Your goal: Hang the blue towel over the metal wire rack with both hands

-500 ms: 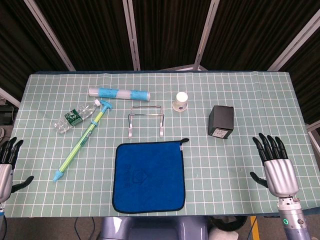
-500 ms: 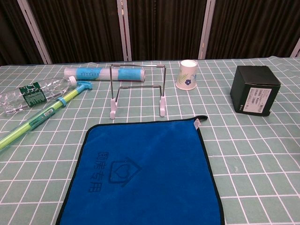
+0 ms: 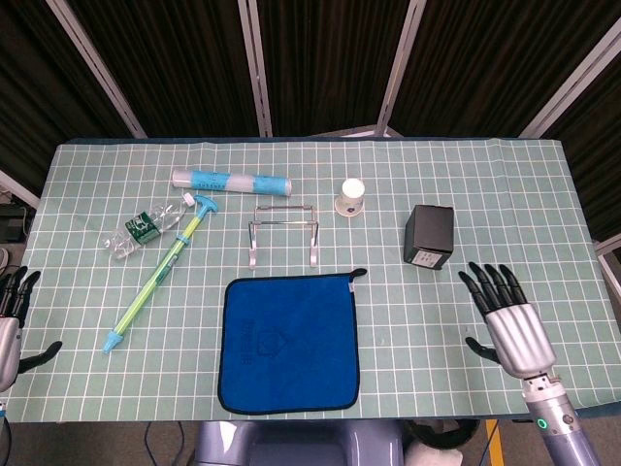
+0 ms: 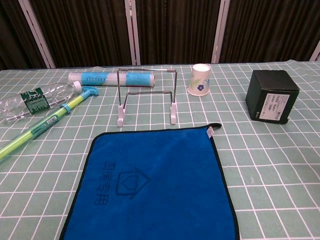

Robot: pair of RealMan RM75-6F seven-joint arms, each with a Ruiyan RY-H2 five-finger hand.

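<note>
Blue towel (image 3: 289, 342) is lying flat on the table (image 3: 466, 194), between both hands. Wire rack (image 3: 282, 234) is standing just beyond its far edge. Right robot hand (image 3: 507, 316) is hovering right of the towel, fingers spread, empty. Left robot hand (image 3: 14, 320) is sitting at the far-left edge, fingers apart, empty. Versus the earlier frame: the right robot hand is shifting inward toward the towel; the left is holding nearly still.
</note>
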